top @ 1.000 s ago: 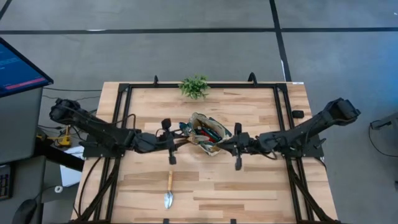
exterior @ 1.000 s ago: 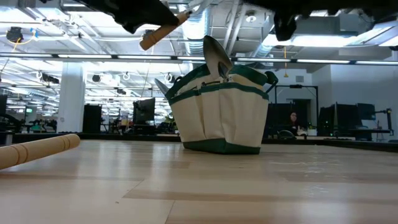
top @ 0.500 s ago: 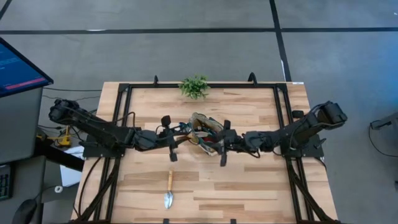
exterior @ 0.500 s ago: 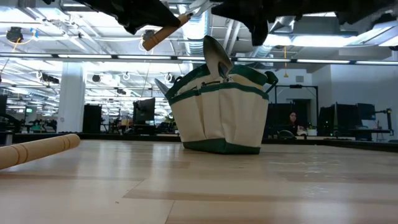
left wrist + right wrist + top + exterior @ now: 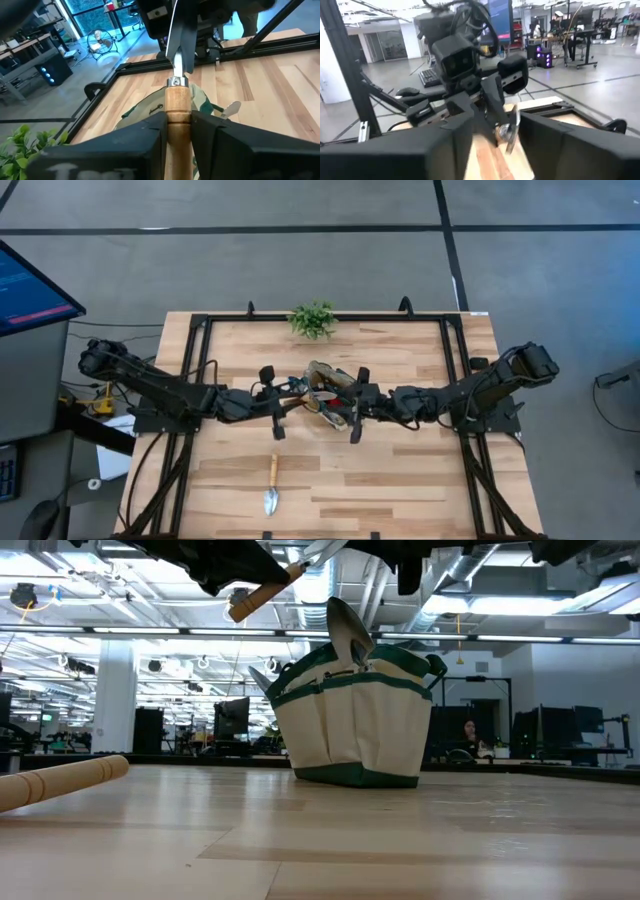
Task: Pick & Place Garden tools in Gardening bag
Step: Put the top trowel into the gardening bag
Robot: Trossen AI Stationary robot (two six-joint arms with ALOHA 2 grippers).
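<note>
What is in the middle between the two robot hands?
The gardening bag sits between the left gripper and the right gripper, seen from above. The left one holds a trowel over it.

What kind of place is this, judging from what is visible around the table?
Probably a large open-plan lab or office workshop. The low view shows a high ceiling with exposed silver ducts and long strip lights. Dark desks with black monitors stand behind the light wooden table; the right wrist view shows more workstations.
</note>
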